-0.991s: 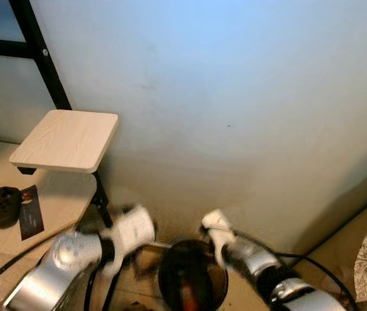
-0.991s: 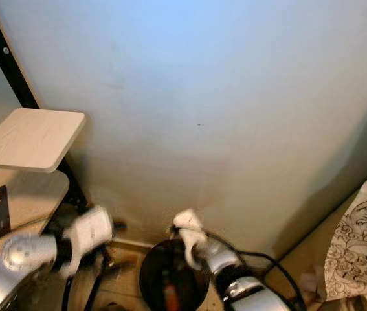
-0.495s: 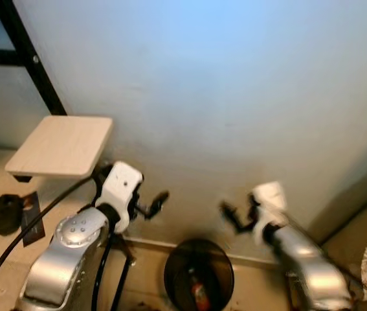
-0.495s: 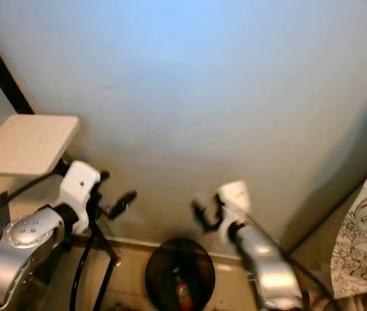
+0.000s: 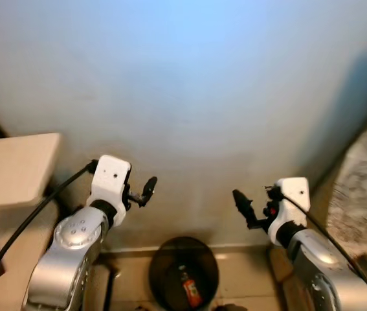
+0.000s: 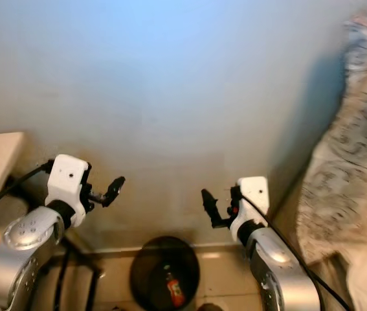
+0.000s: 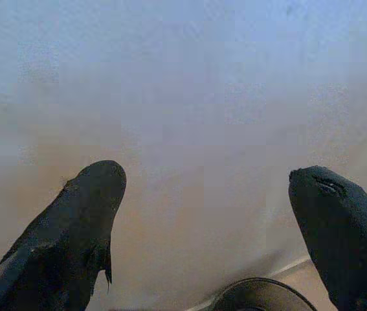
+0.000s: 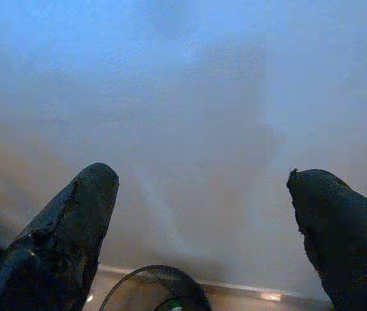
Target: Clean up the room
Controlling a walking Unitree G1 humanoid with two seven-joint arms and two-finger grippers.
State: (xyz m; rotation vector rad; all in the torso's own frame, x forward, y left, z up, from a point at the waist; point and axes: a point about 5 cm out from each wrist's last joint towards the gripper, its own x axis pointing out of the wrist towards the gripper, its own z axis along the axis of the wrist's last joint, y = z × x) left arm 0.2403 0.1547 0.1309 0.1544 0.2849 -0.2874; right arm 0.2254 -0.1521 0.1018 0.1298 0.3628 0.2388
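At the far left a pale wooden shelf (image 5: 11,170) jutted from the wall, with a black cable (image 5: 24,223) trailing past it to the robot's left arm. The left hand (image 5: 145,191) was raised in front of the plain wall (image 5: 189,97), its two black fingers (image 7: 73,233) spread well apart and holding nothing. Below and between the two arms, a round black bin (image 5: 183,282) stood on the floor against the wall, and inside it lay something small and red (image 5: 189,291), perhaps a bottle, its long axis running roughly away from the wall. Its exact kind was too small to tell. The right hand (image 5: 243,207) was held up at about the same height as the left, fingers (image 8: 60,240) likewise parted and empty, pointing inward toward the other hand. At the far right a patterned cloth (image 5: 364,162) showed, blurred.

Both hands sat above the bin and to either side of it, about equally near. Since each was empty, I judged the next move would turn away from the bin to find more rubbish.
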